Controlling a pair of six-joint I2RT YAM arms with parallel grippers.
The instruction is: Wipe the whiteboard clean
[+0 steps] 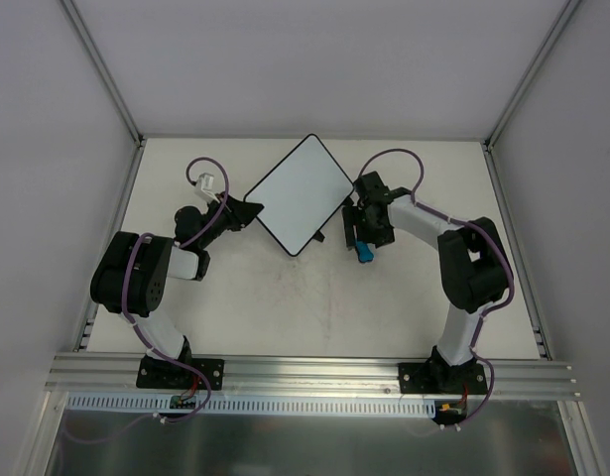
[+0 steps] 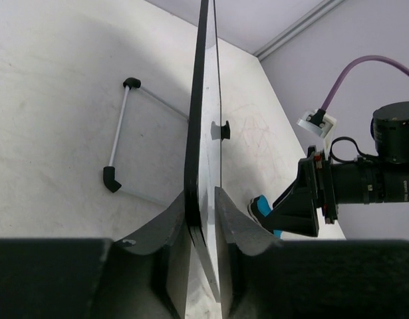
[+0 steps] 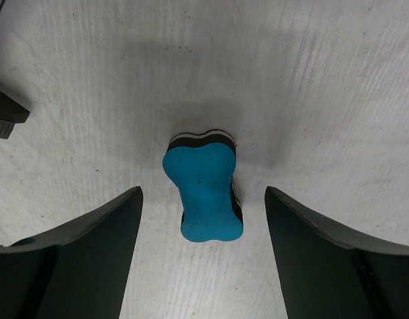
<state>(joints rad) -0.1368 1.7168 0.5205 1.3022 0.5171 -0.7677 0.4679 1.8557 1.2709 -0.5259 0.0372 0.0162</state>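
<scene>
Counter [image 1: 285, 307]: white, lightly scuffed, enclosed by pale grey walls.
Left gripper [image 2: 201, 199]: closed on the left corner of the whiteboard [image 1: 300, 193], one finger on each face.
Right gripper [image 3: 203, 191]: spread wide, holding nothing, poised over the eraser [image 1: 362, 253].
Eraser: small, blue, bone-shaped, lying on the counter between the right gripper's fingers.
Whiteboard: mid-counter, turned like a diamond, between both grippers.

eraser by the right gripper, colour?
Blue top, black and white layers beneath. Eraser shows best in right wrist view.
</scene>
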